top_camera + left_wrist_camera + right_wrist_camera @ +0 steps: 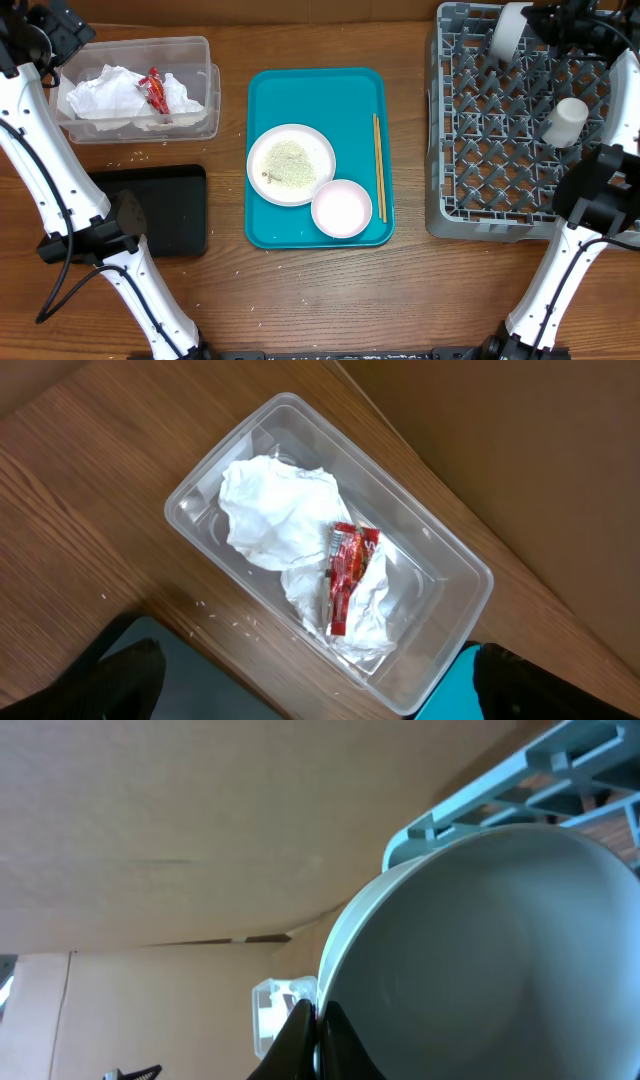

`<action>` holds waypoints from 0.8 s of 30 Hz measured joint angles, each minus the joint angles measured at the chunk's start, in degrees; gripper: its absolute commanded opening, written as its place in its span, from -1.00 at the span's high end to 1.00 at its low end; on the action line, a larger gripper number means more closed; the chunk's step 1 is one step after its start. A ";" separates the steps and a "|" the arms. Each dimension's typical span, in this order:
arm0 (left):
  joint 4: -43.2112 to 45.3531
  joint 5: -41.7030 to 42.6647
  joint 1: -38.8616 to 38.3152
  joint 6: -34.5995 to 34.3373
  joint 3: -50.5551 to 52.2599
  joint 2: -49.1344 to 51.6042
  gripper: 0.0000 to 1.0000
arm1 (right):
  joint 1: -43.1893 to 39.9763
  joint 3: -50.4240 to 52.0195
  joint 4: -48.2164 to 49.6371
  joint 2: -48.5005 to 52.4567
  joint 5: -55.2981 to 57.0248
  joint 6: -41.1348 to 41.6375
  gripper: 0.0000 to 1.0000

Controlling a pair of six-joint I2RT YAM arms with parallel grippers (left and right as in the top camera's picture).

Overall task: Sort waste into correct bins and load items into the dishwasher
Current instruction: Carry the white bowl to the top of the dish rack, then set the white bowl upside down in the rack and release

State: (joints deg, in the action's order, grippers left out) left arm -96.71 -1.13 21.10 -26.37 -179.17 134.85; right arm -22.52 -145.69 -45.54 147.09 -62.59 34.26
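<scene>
One rim pinch: right claw is clamping the grey bowl at the dish rack, probably risking a slip; left claw is gaping.

My left arm reaches from the near edge of the worktop up to the far left corner. There my left pincer points down with its fingers spread wide. My right arm stretches to the far right corner, and my right pincer is pinched tight on the bowl rim.
</scene>
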 measured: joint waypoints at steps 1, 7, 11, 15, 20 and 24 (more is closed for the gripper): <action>0.00 0.00 0.00 0.00 0.00 0.00 -1.00 | 0.00 0.00 0.35 0.00 0.00 0.28 0.93; 0.00 0.00 0.00 0.00 0.00 0.00 -1.00 | 0.04 0.00 0.96 1.05 -0.31 2.38 0.93; 0.00 0.00 0.00 0.00 0.00 0.00 -1.00 | -0.28 0.00 1.60 1.27 -0.52 3.39 0.93; 0.00 0.00 0.00 0.00 0.00 0.00 -1.00 | -1.46 0.00 1.40 1.31 0.00 4.15 0.90; 0.00 0.00 0.00 0.00 0.00 0.00 -1.00 | -3.08 0.00 0.22 1.44 0.17 4.63 0.55; 0.00 0.00 0.00 0.00 0.00 0.00 -1.00 | -4.96 0.00 -0.61 1.44 0.68 4.33 0.31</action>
State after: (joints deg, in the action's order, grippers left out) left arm -96.71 -1.13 21.10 -26.37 -179.17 134.85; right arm -27.49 -145.69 -46.15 148.53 -61.91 38.59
